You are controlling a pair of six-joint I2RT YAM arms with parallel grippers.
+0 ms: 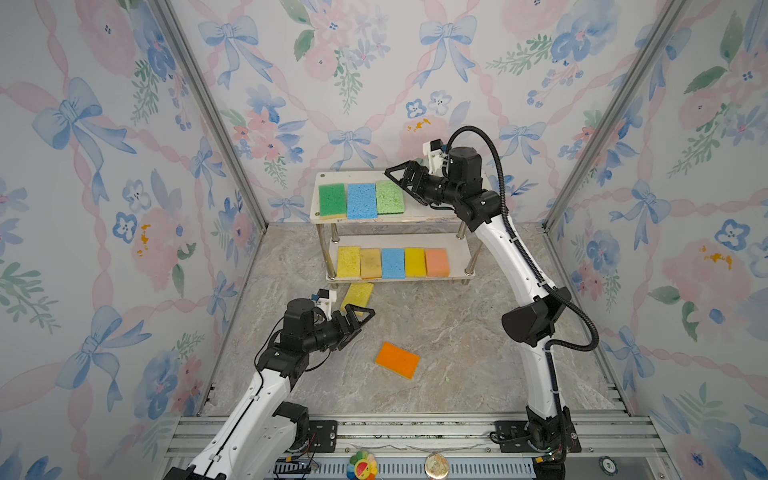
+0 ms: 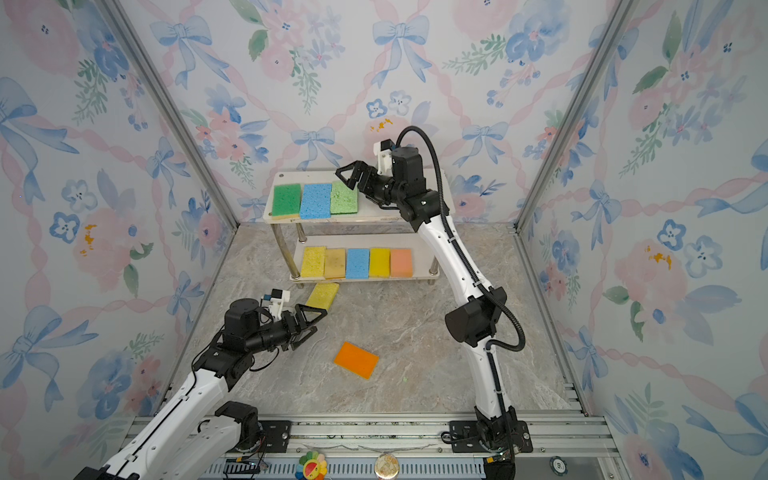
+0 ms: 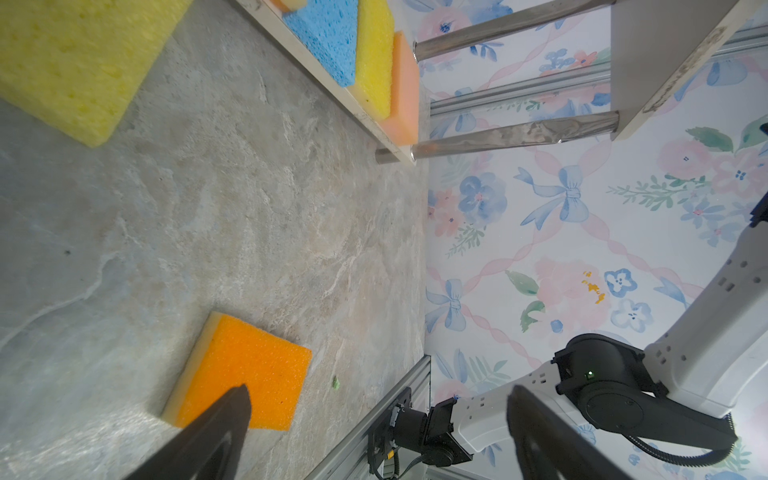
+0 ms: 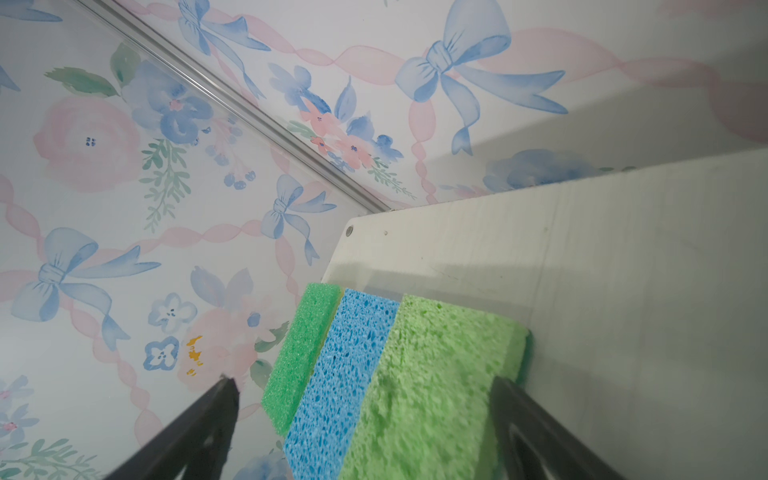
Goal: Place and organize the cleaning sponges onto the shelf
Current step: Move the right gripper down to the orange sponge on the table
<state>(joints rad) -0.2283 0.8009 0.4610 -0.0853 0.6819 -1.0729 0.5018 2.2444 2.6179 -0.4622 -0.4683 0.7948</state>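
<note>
The left pincer point(image 1: 368, 319) and right pincer point(image 1: 395, 179) both gaped apart, empty. The yellow sponge point(image 1: 357, 296) lay just in front of the shelf point(image 1: 459, 257), the orange sponge point(image 1: 397, 360) farther out. I'd have pinched each across its narrow sides and landed it flat up top.

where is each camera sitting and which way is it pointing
Top views: high up front, looking down and back at the shelf; left gripper and right gripper show, both open.
Left wrist: low over the floor, facing the orange sponge and the shelf; its fingers and the right arm show.
Right wrist: over the top board, facing the light green sponge; its fingers show.
Shared: top views and left wrist both see the orange sponge.
</note>
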